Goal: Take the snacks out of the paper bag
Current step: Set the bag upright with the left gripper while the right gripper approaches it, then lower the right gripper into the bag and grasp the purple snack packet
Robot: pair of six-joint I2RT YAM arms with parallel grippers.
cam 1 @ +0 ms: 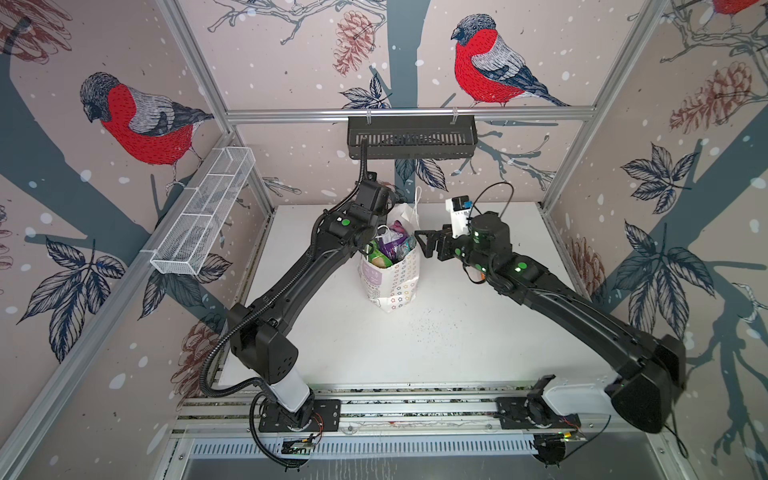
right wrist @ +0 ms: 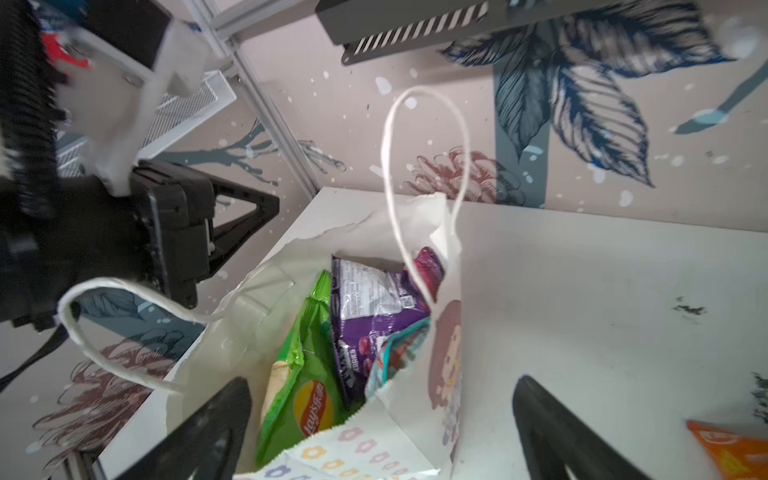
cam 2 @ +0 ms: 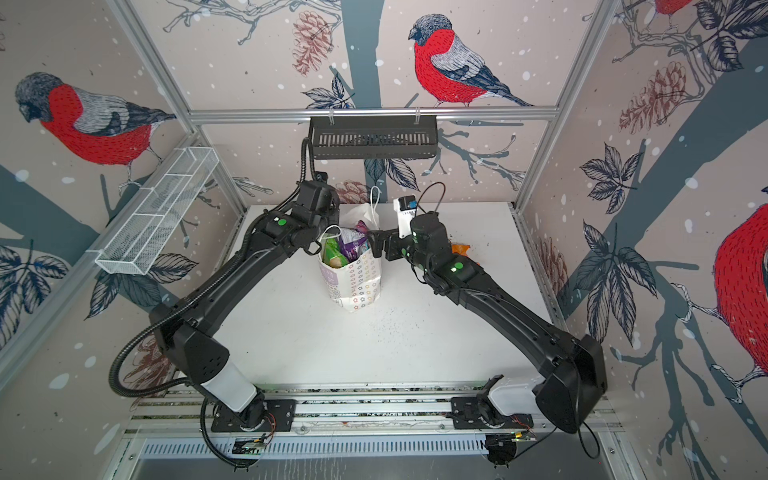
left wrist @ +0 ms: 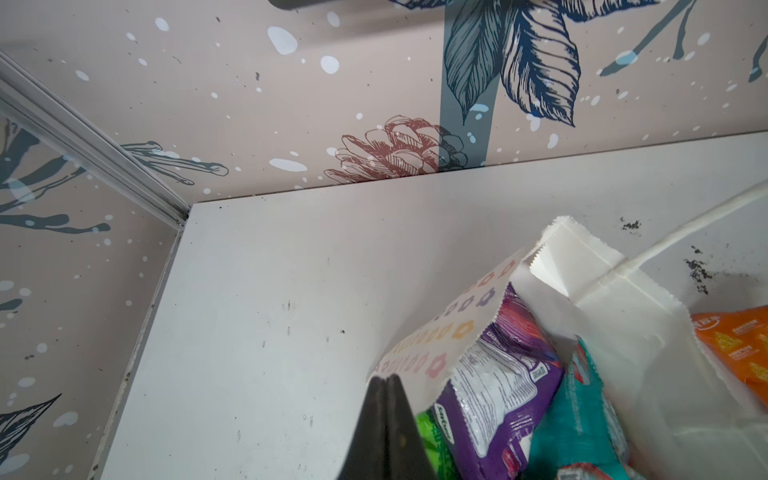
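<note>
Snacks [cam 1: 388, 249] fill the paper bag [cam 1: 392, 286], which stands upright at the centre of the white table [cam 1: 415, 353] in both top views, its mouth open upward. In the right wrist view you see a green chip bag [right wrist: 307, 399] at lower centre and a purple packet [right wrist: 374, 307] just beside it. A teal-and-white packet [right wrist: 399, 349] is wedged against the bag's printed wall. One orange packet [cam 2: 460, 248] lies out on the table to the right of the bag. In a top view your right arm [cam 2: 498, 291] partly hides it, and it shows again in the lower right corner of the right wrist view.

Your right gripper [right wrist: 384, 384] hovers at the right side of the bag's mouth, jaws spread wide with nothing held between them. Your left gripper [left wrist: 386, 380] sits at the bag's left rim, at the lower centre of the left wrist view, its fingers [left wrist: 374, 415] drawn together to a thin seam. The flower-printed edge of the bag ends right at the tips, and you cannot tell whether paper is caught there.

One white cord handle [right wrist: 415, 89] stands up in a tall loop, while a second cord handle [right wrist: 108, 283] droops toward the left gripper's body. Dark specks [cam 1: 415, 328] dot the table just below the bag in the top views.
</note>
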